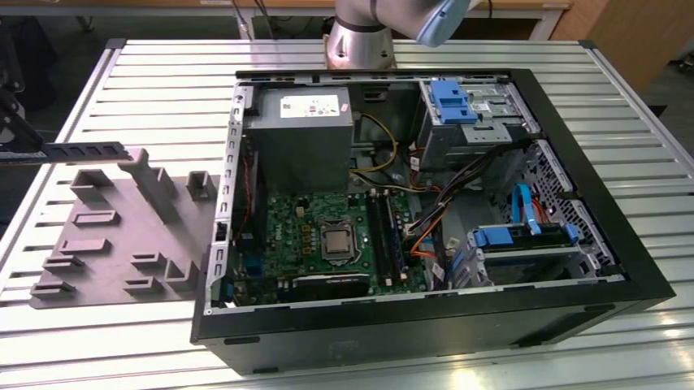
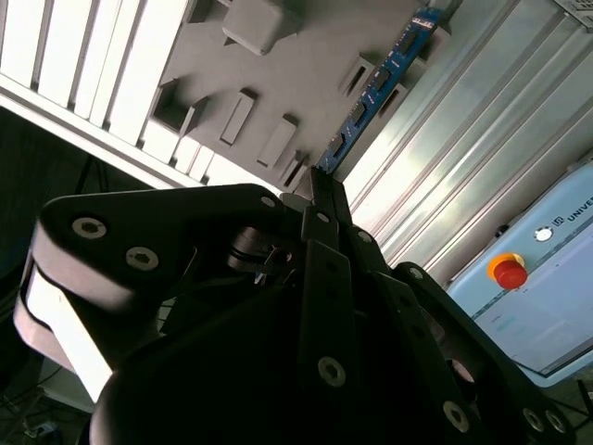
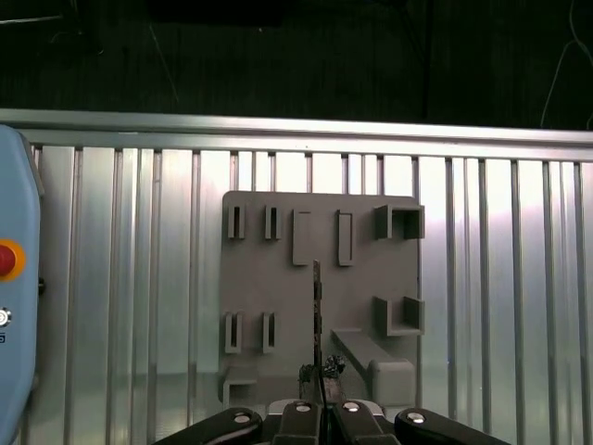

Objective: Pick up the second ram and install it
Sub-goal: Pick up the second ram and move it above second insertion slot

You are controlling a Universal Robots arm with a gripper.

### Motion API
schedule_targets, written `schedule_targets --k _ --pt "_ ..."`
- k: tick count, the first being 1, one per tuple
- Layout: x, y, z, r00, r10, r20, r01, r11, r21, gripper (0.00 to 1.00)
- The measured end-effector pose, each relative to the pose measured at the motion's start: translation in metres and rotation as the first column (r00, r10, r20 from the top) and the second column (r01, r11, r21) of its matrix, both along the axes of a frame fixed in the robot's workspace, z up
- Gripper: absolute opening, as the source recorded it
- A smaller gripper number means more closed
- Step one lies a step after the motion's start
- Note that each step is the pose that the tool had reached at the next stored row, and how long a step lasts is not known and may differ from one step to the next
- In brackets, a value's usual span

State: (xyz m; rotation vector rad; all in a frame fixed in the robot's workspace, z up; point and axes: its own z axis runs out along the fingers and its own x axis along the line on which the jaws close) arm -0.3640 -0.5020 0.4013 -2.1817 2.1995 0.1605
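Ram stick (image 1: 87, 152) hangs in the air over the grey tray (image 1: 109, 244), at the exterior view's left & well apart from the PC case (image 1: 607, 268). It's clear of the tray's slots and touches nothing but the gripper (image 1: 32, 152). The fingers are clamped together on the middle of the ram stick, w/ a half jutting straight out on each side, level and on its long edge. In the second wrist view its face (image 2: 380, 79) shows bluish w/ a row of small chips. In the first wrist view it's edge-on, a thin dark line (image 3: 317, 311) above the tray's middle. The middle grip prob. leaves the long contact edge free & puts no pressure on the chips. The tray's upright blocks and slots prob. stand parts up so fingers can reach them. The case lies open on the slatted table (image 1: 162, 81), side panel off, so the green board (image 1: 288, 219) inside faces up, i.e. reachable from above. As for writing: there's a white label (image 1: 307, 104) on the PSU (image 1: 298, 142) and print on the pale blue pendant (image 2: 542, 287) by its red button (image 2: 509, 272). The pendant's print reads "UNIVE", cut off, the label isn't legible enough to give, and no markings can be made out on the stick.
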Motion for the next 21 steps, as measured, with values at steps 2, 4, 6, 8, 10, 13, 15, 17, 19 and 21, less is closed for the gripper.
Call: schedule_targets --k 2,4,6,8,10,13,15,17,19,21 --pt "0.0016 0.0 0.0001 1.0 0.0 -0.0001 0.0 1.0 -0.0001 0.11" --pt "0.0031 0.0 0.0 1.0 0.0 0.0001 0.0 1.0 0.0 0.11" --pt "0.0047 0.0 0.0 1.0 0.0 0.0001 0.0 1.0 0.0 0.11" --pt "0.0063 0.0 0.0 1.0 0.0 0.0 0.0 1.0 0.0 0.11" --pt "0.0078 0.0 0.0 1.0 0.0 0.0 0.0 1.0 0.0001 0.11" --pt "0.0102 0.0 0.0 1.0 0.0 0.0 0.0 1.0 0.0 0.11" --pt "0.0119 0.0 0.0 1.0 0.0 0.0001 0.0 1.0 0.0001 0.11" --pt "0.0135 0.0 0.0 1.0 0.0 0.0 0.0 1.0 0.0 0.11" --pt "0.0151 0.0 0.0 1.0 0.0 0.0 0.0 1.0 0.0 0.11" --pt "0.0167 0.0 0.0 1.0 0.0 0.0 0.0 1.0 0.0 0.11"
